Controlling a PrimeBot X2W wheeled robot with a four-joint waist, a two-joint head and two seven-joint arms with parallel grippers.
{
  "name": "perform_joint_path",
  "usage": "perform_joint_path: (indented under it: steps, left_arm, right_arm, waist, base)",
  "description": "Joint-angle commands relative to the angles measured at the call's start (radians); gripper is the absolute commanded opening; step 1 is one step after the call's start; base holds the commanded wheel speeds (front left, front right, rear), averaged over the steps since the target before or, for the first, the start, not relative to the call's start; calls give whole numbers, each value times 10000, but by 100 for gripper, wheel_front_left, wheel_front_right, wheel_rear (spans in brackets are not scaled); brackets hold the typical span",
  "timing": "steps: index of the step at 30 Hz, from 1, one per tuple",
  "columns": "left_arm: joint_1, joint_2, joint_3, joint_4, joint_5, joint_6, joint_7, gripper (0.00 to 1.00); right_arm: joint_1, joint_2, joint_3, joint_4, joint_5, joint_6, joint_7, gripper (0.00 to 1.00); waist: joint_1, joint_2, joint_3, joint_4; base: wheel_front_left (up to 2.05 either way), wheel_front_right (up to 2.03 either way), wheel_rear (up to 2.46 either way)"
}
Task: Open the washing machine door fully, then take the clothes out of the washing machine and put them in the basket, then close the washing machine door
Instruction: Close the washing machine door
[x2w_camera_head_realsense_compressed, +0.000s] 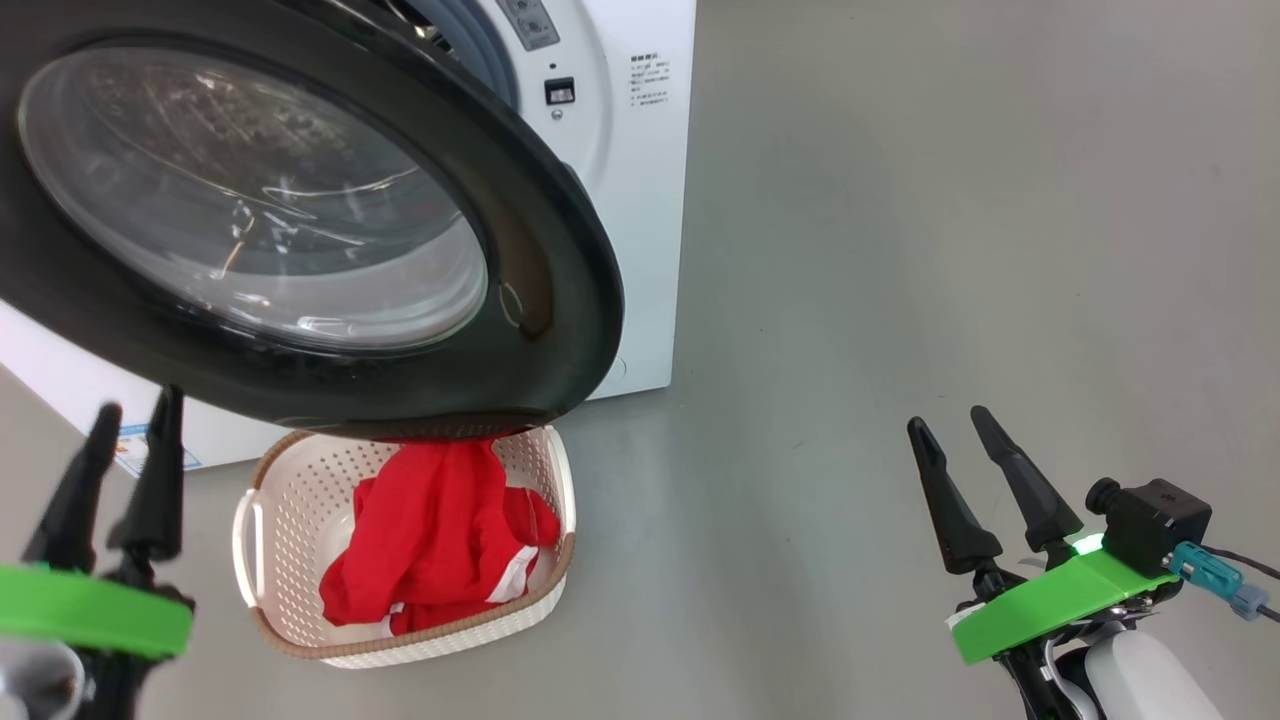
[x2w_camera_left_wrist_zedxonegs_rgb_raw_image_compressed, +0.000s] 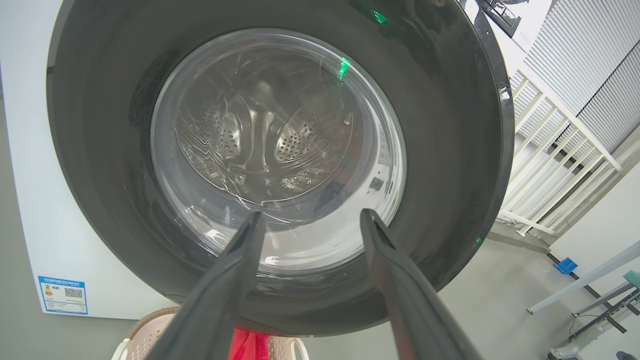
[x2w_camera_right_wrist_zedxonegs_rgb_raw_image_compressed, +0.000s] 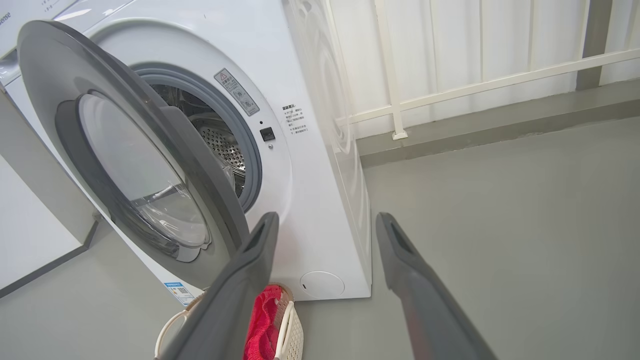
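While both arms hang free, nothing is grasped. Left gripper: jaws released and spread wide at the lower left of the head view, fingers pointing up at the washing machine door. In the left wrist view the door's glass sits dead ahead between the two fingers, apart from them, with the steel drum visible through it. Door is swung partway out from the washing machine, hinged on the left; the right wrist view shows grey gasket and drum opening behind it. Door's lower black rim overhangs the far end of the basket. Basket sits on the floor at the foot of the washer's front, just right of the left gripper, not touching it. The clothes lie in the basket, a red heap with white trim piled toward its right side, top hidden under the door rim. Right gripper: jaws released, holding nothing, over the floor well right of basket and washer. In its wrist view, basket and clothes sit low beside its left finger, partly hidden by it.
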Motion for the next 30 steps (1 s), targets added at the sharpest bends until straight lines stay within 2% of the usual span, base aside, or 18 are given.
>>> perform_joint_path:
  steps: [1,18,30]
  left_arm:
    - [-100,269,363,-224,181,-61,-170,100]
    - [1185,-214,-326,597,2377,56,-2800,100]
    - [1787,-597,-188,402,3344,308,-3241,100]
  right_arm:
    - [-23,-117,240,-253,-105,16,-48,100]
    - [-17,-287,382,-161,-36,16,-48,100]
    - [13,-341,342,-257,12,16,-48,100]
  waist:
    - [-1,-1,-11,8]
    - [-1,-1,-208,157]
    - [-1,-1,-219,214]
  base:
    - [0,0,0]
    - [0,0,0]
    - [0,0,0]
